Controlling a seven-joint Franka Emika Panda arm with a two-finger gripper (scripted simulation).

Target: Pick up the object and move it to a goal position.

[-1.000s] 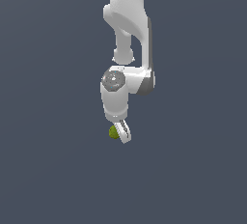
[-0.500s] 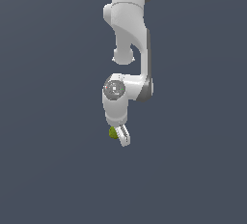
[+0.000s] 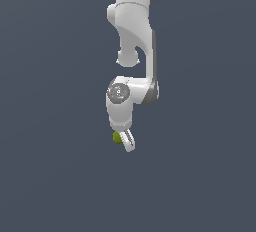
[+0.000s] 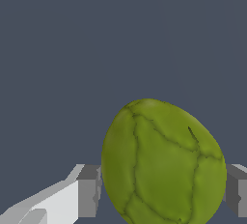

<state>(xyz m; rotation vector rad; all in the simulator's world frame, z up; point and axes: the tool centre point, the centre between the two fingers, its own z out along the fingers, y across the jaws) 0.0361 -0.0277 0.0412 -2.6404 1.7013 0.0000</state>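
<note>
Green blob (image 4: 164,162): judged light, firm, rough-skinned; held at its widest part between the closed claw (image 3: 123,141).

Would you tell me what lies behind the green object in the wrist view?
Behind the green object, held between the gripper pads, only plain grey-blue background shows. Whatever lies directly behind the object is covered by it.
</note>
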